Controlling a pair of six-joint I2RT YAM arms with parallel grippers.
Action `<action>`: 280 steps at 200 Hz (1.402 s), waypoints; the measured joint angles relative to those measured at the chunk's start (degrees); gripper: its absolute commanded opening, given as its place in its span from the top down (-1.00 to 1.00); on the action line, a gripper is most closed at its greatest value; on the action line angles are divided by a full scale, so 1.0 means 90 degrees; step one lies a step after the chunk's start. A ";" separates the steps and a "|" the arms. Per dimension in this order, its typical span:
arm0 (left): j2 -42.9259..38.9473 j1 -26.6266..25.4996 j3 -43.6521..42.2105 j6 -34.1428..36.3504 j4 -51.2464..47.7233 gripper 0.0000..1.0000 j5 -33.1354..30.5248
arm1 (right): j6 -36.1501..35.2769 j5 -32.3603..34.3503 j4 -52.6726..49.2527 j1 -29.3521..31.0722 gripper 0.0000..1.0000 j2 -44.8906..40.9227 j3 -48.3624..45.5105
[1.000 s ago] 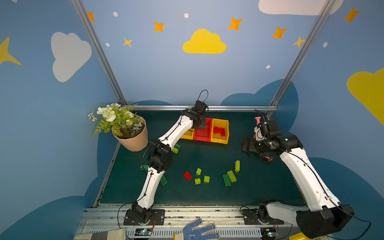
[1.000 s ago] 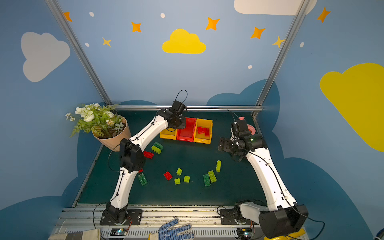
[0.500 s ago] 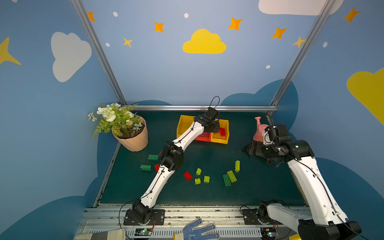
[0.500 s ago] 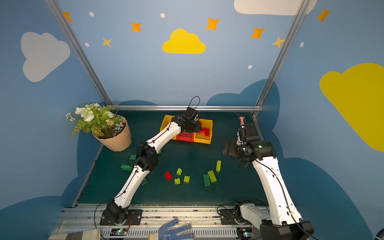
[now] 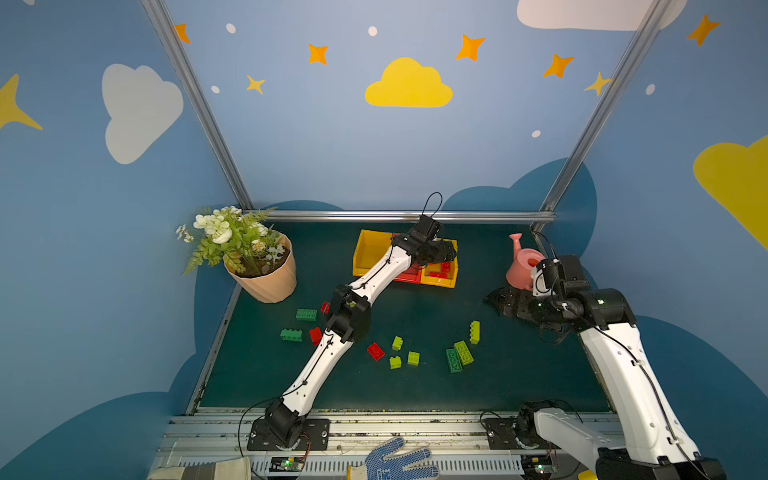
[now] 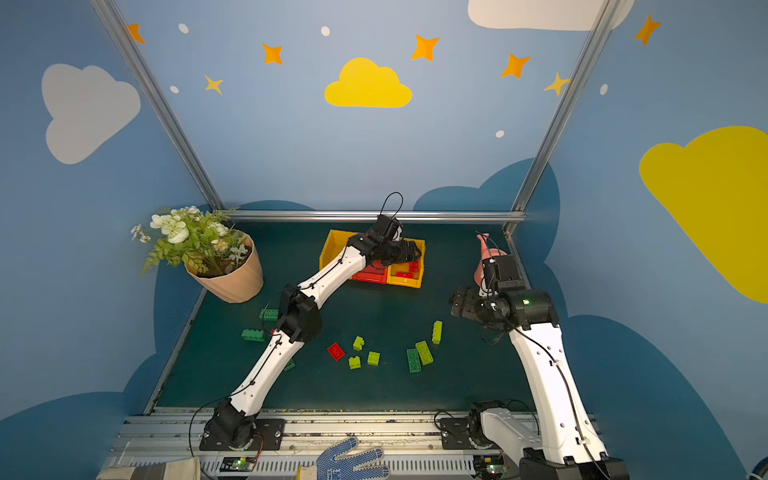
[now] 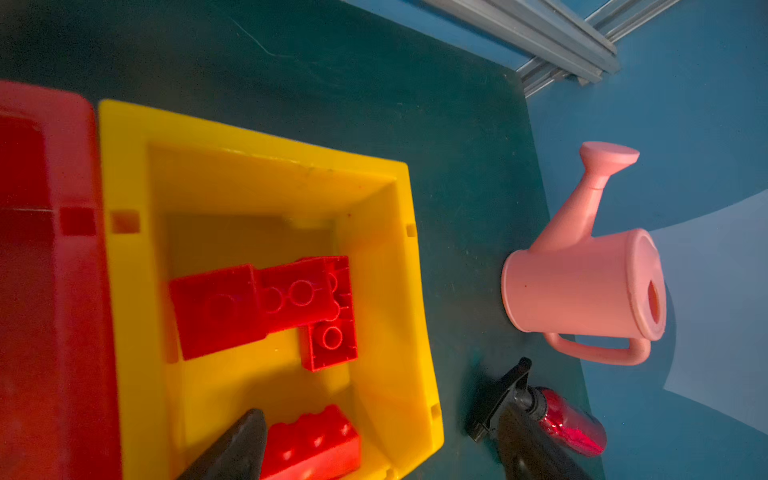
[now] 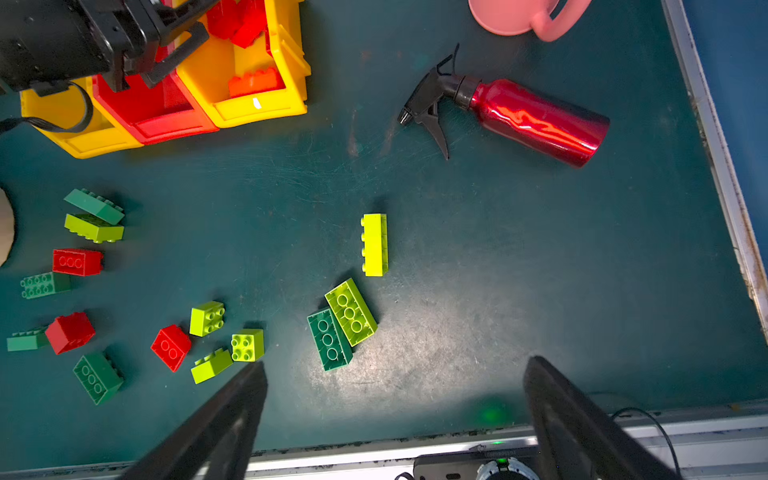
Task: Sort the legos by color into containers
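Loose legos [image 8: 208, 320] lie scattered across the front of the tabletop [image 5: 519, 382]. A dark green brick [image 8: 329, 340] and a lime brick [image 8: 351, 311] touch side by side, so a pinch there may lift both and mix colours. The right gripper [image 8: 397, 362] hangs above them, jaws spread, holding nothing. Farther back, the left arm's elbow [image 5: 349, 311] is close to a red brick [image 5: 316, 335]; a low swing could scatter it. At the back, the left gripper [image 7: 382, 419] is spread wide and empty over the yellow container [image 7: 124, 166] holding red legos [image 7: 266, 307]. One red block [image 7: 311, 440] lies just beside a finger [image 7: 232, 449] and might be dragged out.
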 measured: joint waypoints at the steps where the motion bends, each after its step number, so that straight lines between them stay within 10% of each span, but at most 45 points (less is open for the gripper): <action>1: 0.0000 0.0000 0.0000 0.0000 -0.0002 -0.73 0.0000 | 0.0000 0.0000 0.0000 0.0000 -0.89 0.0000 0.0000; 51: -0.0945 -0.0019 -0.1195 0.0175 -0.0226 -0.71 -0.0039 | -0.0012 -0.0189 0.0148 -0.0005 -0.89 0.0017 -0.0107; 114: -0.4631 0.0061 -0.5969 0.0134 0.0226 -0.72 -0.1372 | -0.0092 -0.1005 0.0617 -0.0027 -0.89 0.0158 -0.0447; 173: -0.7300 0.1054 -0.9857 -0.1545 -0.0083 -0.73 -0.2742 | -0.0024 -0.1496 0.0896 0.0471 -0.89 0.0386 -0.0651; 280: -0.7329 0.2453 -1.0712 -0.2613 0.0073 -0.70 -0.2832 | 0.0551 -0.1307 0.1129 0.1812 -0.89 0.0665 -0.0537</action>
